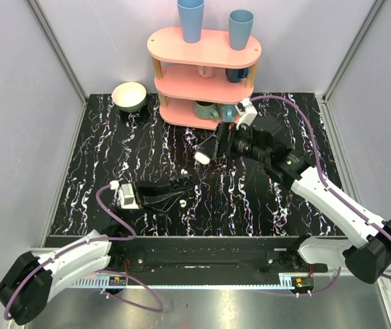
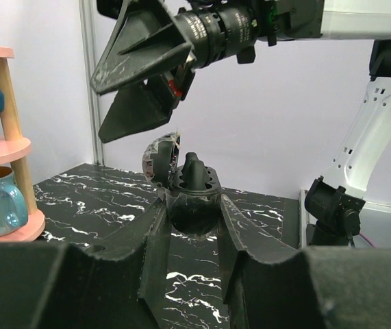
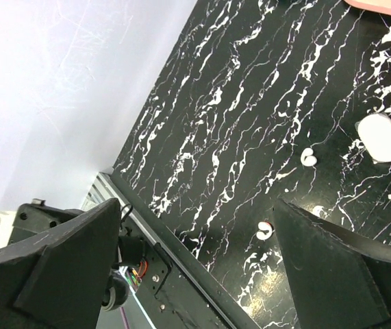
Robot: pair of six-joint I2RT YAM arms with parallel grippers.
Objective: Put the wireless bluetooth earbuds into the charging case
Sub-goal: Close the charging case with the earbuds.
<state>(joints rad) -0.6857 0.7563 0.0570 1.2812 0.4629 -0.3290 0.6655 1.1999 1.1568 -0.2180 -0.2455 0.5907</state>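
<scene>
Top external shows us the charging case (image 1: 202,157) lying on the black marbled table (image 1: 113,144) just under the tips of the right gripper (image 1: 210,148), whose fingers are spread apart with nothing between them. The two earbuds lie loose to the near left of the case: one (image 1: 184,171) mid-table, the other (image 1: 182,203) right by the tip of the left gripper (image 1: 179,185). We can tell from the left wrist view that the left gripper's fingers are parted, though nothing appears to be held. We judge no bud is seated yet (the first pick-up seems in hand). Next, the left fingers must close on the tiny glossy bud without flicking it away. The right wrist view shows case (image 3: 381,137) and both buds (image 3: 308,157) (image 3: 264,232) from above; the left wrist view shows none of them clearly
</scene>
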